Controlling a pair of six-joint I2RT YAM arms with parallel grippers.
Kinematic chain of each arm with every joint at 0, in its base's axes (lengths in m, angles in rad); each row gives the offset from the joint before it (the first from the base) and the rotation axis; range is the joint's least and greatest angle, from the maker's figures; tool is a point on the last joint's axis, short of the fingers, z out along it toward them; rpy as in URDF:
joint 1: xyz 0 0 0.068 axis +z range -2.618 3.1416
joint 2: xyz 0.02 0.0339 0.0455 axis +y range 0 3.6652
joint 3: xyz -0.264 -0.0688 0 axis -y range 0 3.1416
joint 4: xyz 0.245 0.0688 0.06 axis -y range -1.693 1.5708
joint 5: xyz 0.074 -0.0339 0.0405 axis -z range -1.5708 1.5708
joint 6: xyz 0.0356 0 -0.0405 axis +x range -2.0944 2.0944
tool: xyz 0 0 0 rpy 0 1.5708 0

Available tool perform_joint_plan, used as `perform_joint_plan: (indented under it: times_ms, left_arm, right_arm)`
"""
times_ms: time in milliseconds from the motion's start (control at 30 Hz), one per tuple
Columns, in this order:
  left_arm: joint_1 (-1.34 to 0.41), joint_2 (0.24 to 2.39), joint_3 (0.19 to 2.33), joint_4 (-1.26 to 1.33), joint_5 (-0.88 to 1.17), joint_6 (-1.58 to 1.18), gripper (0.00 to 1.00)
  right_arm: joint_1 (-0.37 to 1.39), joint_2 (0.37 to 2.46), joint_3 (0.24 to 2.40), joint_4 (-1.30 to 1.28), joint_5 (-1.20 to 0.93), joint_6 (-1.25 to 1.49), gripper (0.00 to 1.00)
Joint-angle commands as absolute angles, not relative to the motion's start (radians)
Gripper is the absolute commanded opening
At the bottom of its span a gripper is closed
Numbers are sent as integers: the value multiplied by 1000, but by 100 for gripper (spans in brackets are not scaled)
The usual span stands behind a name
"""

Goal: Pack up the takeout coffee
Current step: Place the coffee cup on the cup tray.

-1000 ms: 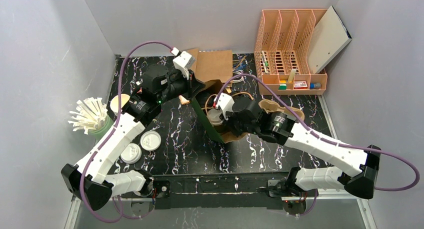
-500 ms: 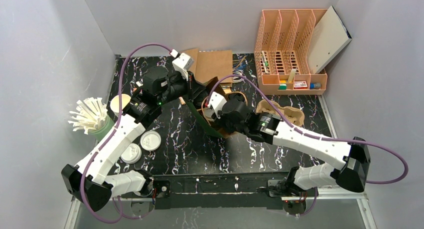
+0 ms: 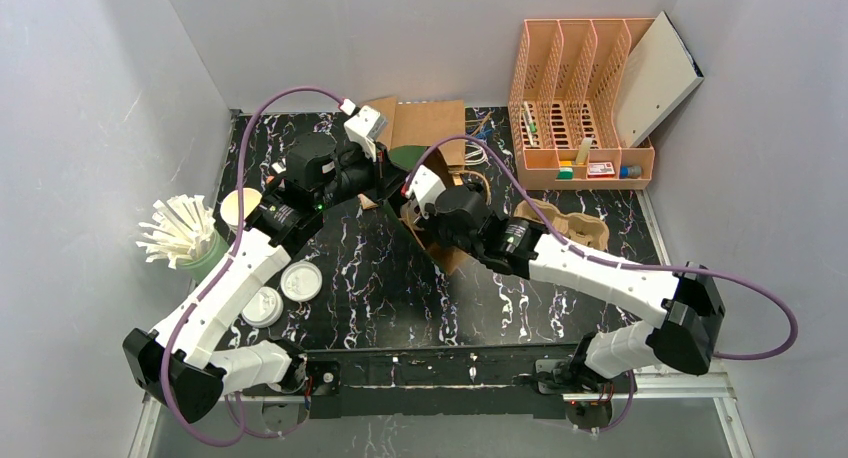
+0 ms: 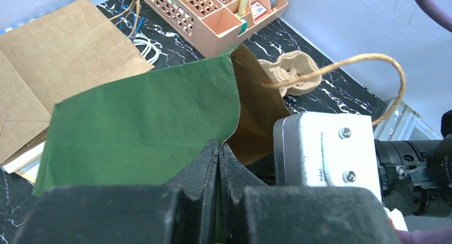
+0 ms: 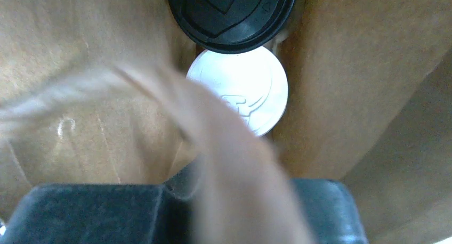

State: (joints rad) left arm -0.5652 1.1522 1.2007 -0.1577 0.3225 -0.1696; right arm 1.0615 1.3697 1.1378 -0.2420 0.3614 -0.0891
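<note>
Inside the paper bag [image 5: 346,95], a blurred brown strip [image 5: 229,153] crosses the right wrist view, covering part of the white lid [image 5: 242,84] and the tips of the right claw [image 5: 184,193]; the black lid [image 5: 232,12] beyond is cut by the top edge; overhead, the left arm [image 3: 240,268] and right arm [image 3: 600,273] hide most of the bag; the items [image 3: 598,168] in the orange rack [image 3: 585,88] behind the bag are too small to name.

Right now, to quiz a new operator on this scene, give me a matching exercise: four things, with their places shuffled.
Things:
1. bundle of white straws
2. peach plastic desk organiser
3. black round cup lid
4. moulded brown cardboard cup carrier

Places:
a. inside the green-and-brown paper bag
b. at the far left
c. back right corner
d. beside the bag, on its right

Pairs: 1-b, 2-c, 3-a, 4-d.
</note>
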Motion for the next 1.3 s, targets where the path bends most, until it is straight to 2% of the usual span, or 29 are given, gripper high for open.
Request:
perform_joint_plan:
  times_ms: [0,500,833,1267]
  left_arm:
    - [-570,1145,1206,-156,363,-180,0]
    - [-562,1131,1196,-234,188,-263,0]
    - [-555,1057,1116,-186,209,-257,0]
    - [-552,1001,1047,-186,143,-294,0]
  right_arm:
    - [1042,1363,1176,-140,367,-114,1]
    - [995,1242,1138,-184,248,-93,1]
    - [866,1387,1252,-149,110,-72,1]
    - [859,1473,1232,-51,-69,-239,1]
